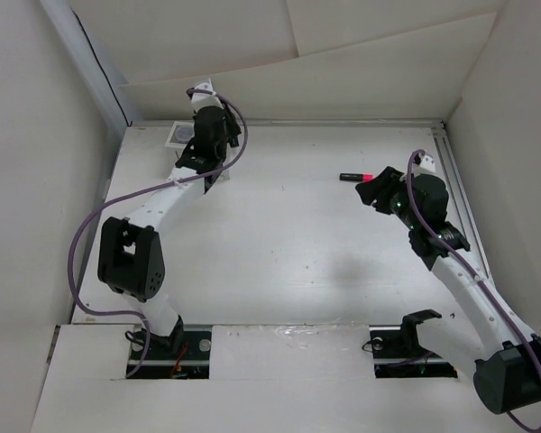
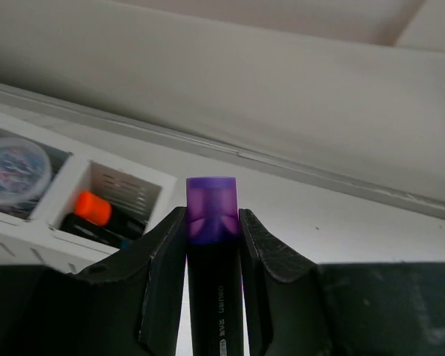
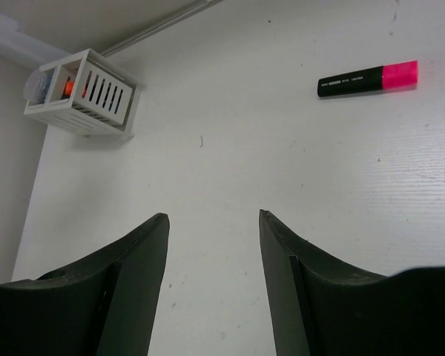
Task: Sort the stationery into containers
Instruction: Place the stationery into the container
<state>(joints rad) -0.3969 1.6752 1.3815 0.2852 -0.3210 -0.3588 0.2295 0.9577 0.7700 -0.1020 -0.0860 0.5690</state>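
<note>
white table (image 1: 279, 234): left pincer (image 2: 213, 222) grips purple highlighter (image 2: 212, 199) near organiser (image 2: 68, 172), right pincer (image 3: 213, 219) spread

A white table (image 1: 298, 253) is seen from above, its painted surface marked with a few faint scuffs and small dark specks. Taken from the table's middle, a white slotted organiser (image 3: 107, 93) is set at about 11 o'clock, tucked into the far left corner close to the rail (image 1: 343, 120) that runs along the far edge. A black marker with a pink cap (image 1: 350, 176) is laid flat at about 2 o'clock, well apart from the organiser, its cap turned toward 3 o'clock.
</note>
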